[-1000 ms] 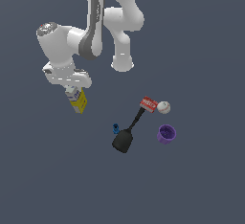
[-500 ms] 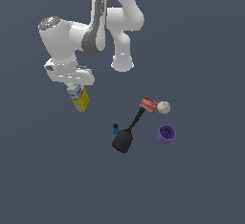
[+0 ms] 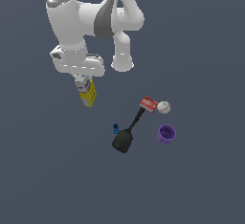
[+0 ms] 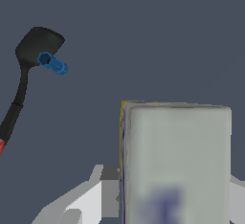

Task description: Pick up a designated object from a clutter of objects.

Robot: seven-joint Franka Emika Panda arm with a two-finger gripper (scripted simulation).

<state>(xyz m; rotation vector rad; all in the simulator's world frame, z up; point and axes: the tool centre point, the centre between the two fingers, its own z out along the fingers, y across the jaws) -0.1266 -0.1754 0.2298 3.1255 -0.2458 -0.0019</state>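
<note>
**Operator:** What have I got in front of me, biggest thing first?

**Observer:** Your arm [image 3: 95, 22] fills the upper part of the exterior view, white with a grey joint, reaching down toward that view's left. At its end the gripper [image 3: 82, 80] is clenched around the upper part of the carton [image 3: 87, 93]. In the wrist view a pale finger [image 4: 79, 204] sits against one side of the carton [image 4: 174, 163], and a sliver of the other shows at the far side.

**Operator:** And the carton itself?

**Observer:** It hangs from your gripper, nearly upright and slightly tilted, yellow lower part down, white and blue-purple print up in the grasp. It sits well apart from the other items, toward the exterior view's left. Whether its lower end touches the floor I cannot tell.

**Operator:** The rest of the clutter?

**Observer:** The black spatula [image 3: 130, 131] lies diagonally, blade toward you in the exterior view, its red label [image 3: 149, 104] at the handle end. The purple cup [image 3: 166, 134] stands near the spatula, on the exterior view's right. The white ball [image 3: 163, 106] lies just beside the red label. Smallest is the blue piece [image 3: 115, 128], just beside the spatula's blade; the wrist view shows it [image 4: 52, 64] overlapping the blade's outline.
</note>
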